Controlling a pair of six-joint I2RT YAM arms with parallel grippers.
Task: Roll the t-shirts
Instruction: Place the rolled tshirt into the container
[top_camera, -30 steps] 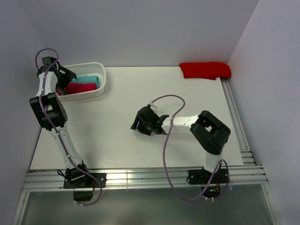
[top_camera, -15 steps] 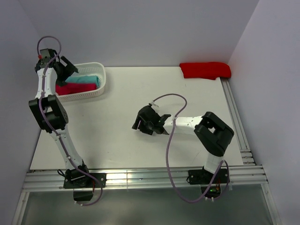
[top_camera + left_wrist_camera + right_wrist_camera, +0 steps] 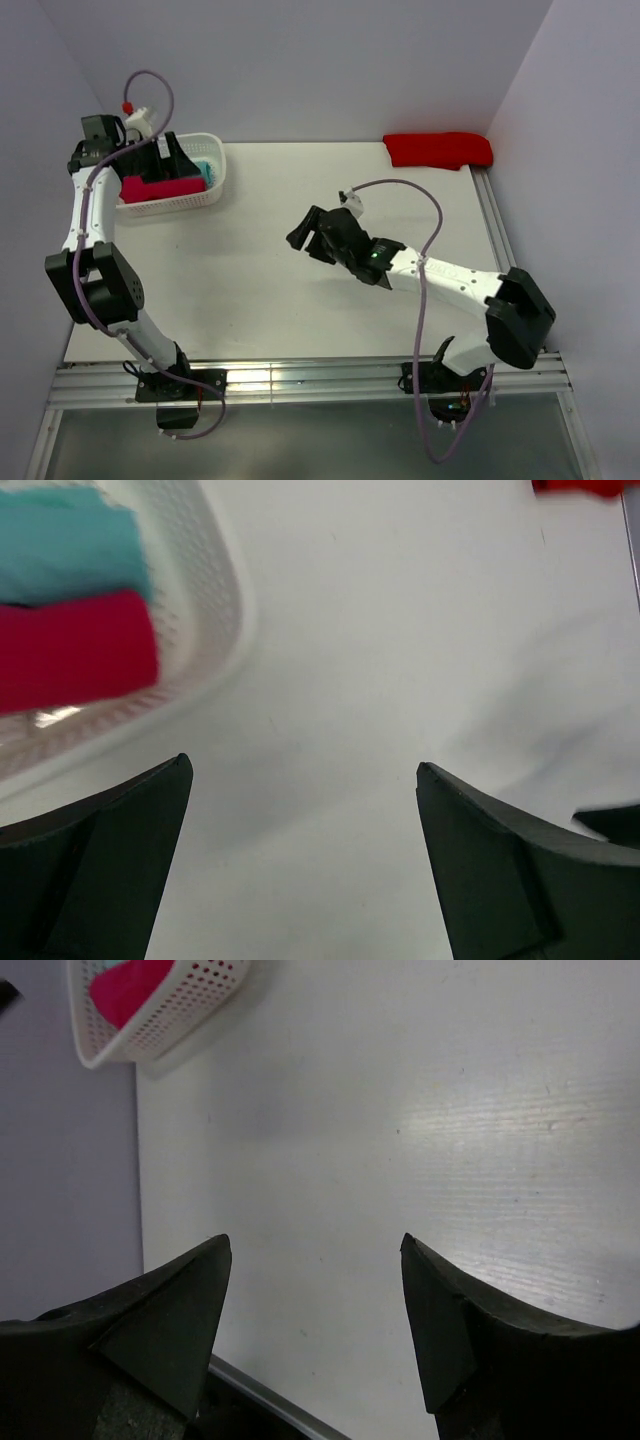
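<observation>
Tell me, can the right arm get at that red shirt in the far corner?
Probably yes. The right hand is open and empty, and only bare table lies between it and the red shirt; nothing blocks the way. It would have to swing right and stretch far back, though.

No writing, label, brand, number or sign can be read on anything in the three views.

Right gripper (image 3: 315,1250) jaws wide apart, white table (image 3: 450,1110) visible through gap. Top left: white lattice basket (image 3: 170,1010) holding raspberry-crimson t-shirt (image 3: 128,985). Lilac wall (image 3: 60,1180) at left edge.
</observation>
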